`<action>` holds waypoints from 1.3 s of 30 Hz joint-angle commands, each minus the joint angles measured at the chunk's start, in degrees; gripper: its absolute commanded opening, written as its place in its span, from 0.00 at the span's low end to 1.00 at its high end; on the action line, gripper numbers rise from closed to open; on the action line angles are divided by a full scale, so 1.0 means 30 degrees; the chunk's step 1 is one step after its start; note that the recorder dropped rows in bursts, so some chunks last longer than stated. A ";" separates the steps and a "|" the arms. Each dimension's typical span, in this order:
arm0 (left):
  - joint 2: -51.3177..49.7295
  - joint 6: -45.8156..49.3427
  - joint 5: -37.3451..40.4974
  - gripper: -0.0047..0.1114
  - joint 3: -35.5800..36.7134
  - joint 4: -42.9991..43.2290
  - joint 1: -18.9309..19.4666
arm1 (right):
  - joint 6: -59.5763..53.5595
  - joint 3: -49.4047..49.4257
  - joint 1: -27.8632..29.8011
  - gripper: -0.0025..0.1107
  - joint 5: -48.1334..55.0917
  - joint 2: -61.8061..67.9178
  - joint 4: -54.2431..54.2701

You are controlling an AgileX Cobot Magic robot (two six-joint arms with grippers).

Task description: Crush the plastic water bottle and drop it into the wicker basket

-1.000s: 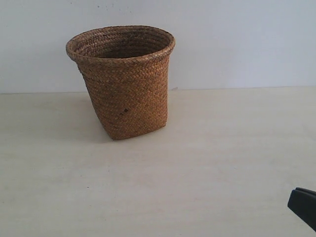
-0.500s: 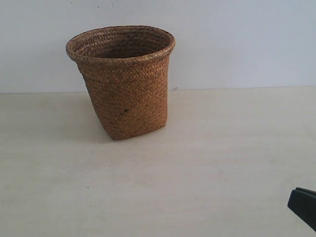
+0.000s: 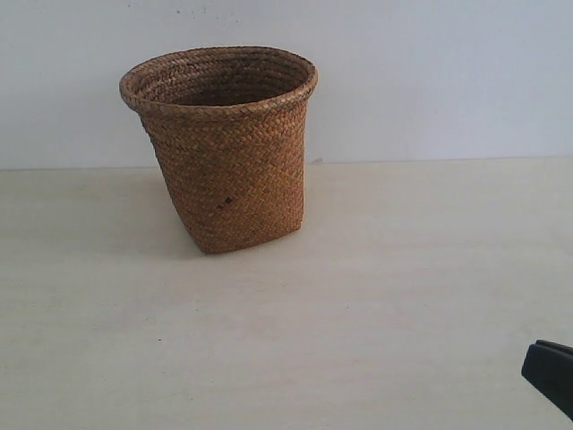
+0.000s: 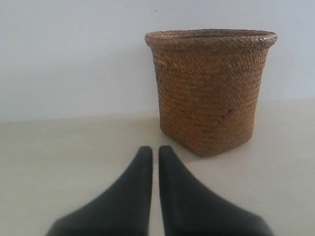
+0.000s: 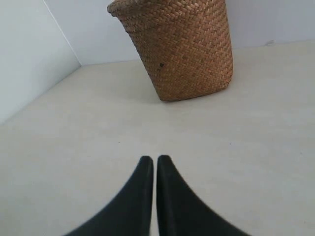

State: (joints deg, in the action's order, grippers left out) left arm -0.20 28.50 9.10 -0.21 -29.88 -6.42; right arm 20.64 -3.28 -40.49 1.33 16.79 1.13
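The wicker basket stands upright at the back left of the pale table, brown and woven, with a wide rolled rim. It also fills the far part of the left wrist view and the right wrist view. No plastic water bottle shows in any view. My left gripper is shut with nothing between its black fingers, well away from the basket. My right gripper is shut and empty too, farther from the basket. Only a black corner of the right arm enters the exterior view at the bottom right.
The pale table runs back to a white wall. A second white wall meets it at a corner in the right wrist view, beside the basket.
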 commanded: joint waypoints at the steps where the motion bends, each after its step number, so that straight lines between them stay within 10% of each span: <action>1: 0.0068 -0.0211 0.1432 0.07 0.0069 -0.0241 0.0816 | -0.0037 0.0058 -0.0003 0.02 -0.0200 -0.0035 0.0000; 24: 0.0068 -0.0261 0.3682 0.07 0.0069 -0.1116 0.1355 | -0.0037 0.0058 -0.0003 0.02 -0.0200 -0.0035 0.0000; 30: 0.0068 -0.7357 0.3682 0.07 0.0069 -0.0542 0.1355 | -0.0037 0.0058 -0.0003 0.02 -0.0781 -0.0035 -0.0080; 39: 0.0068 -0.6521 0.2987 0.07 0.0069 0.7233 0.1355 | -0.0037 0.0058 -0.0003 0.02 -0.0817 -0.0035 -0.0042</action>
State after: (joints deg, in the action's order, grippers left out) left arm -0.20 6.11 19.02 -0.21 -14.57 -2.63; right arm 20.64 -3.28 -40.49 -0.56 16.79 1.13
